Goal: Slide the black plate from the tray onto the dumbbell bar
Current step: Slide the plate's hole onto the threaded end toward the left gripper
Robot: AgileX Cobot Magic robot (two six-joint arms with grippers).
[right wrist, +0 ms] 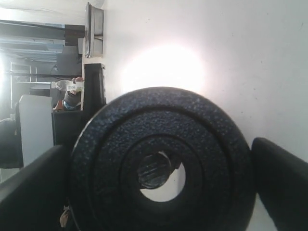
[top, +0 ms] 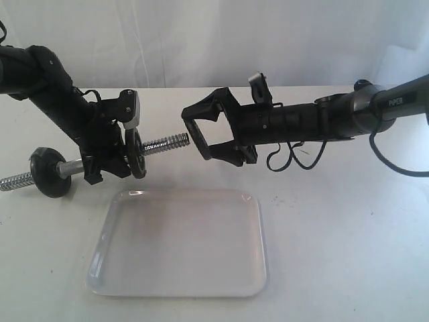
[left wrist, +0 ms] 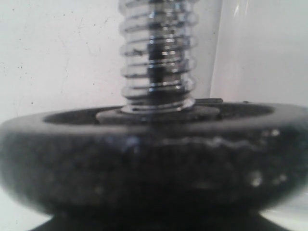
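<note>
Nearest, the tray (top: 181, 245) sits on the worktop (top: 335, 255); past the tray's far left corner my left end effector (top: 97, 166) is clamped on the dumbbell bar (top: 164, 143), held off the worktop, a disc (top: 136, 153) on the bar just beside it; past the tray's far edge my right end effector (top: 196, 134) grips the black plate (right wrist: 192, 144) upright by its rim, right at the bar's threaded tip; thread shows through the centre hole.

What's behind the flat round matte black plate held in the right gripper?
The black plate shows, through its centre hole, only the threaded tip of the slim silver dumbbell bar, off-centre. It hides the rest of the bar.
</note>
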